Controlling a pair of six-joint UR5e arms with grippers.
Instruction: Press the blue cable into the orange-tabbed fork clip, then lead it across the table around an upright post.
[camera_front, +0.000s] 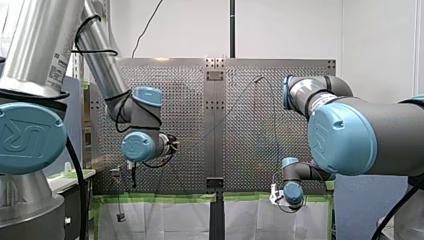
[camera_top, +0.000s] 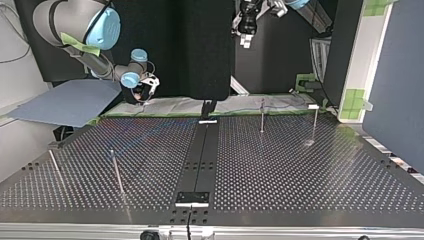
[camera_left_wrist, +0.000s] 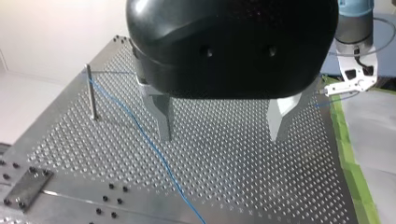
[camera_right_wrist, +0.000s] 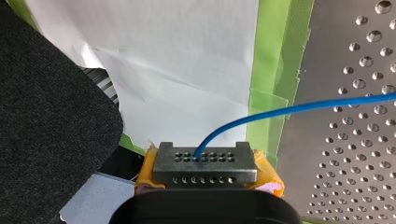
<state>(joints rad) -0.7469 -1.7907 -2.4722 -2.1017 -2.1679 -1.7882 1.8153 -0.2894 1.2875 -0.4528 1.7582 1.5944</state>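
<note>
The thin blue cable (camera_left_wrist: 140, 126) slants over the perforated table (camera_left_wrist: 233, 177), passing under my left gripper (camera_left_wrist: 222, 137). That gripper hangs above the plate, its metal fingers (camera_left_wrist: 161, 116) wide open and empty. The cable meets an upright post (camera_left_wrist: 92, 93) near its top, beside the gripper. My right gripper (camera_right_wrist: 205, 161), with yellow pads, is shut on the blue cable (camera_right_wrist: 280, 112) at the table's taped edge. In the top view it sits at the far left (camera_top: 145, 94), and my left gripper (camera_top: 245, 42) is high at the top. I cannot make out a fork clip.
Several thin upright posts stand on the plate, two at the top view's far right (camera_top: 262, 116) (camera_top: 315, 122) and two at its near left (camera_top: 117, 172) (camera_top: 55, 167). A dark centre strip (camera_top: 200, 160) splits the table. Green tape (camera_right_wrist: 271, 70) and white sheet line the far edge.
</note>
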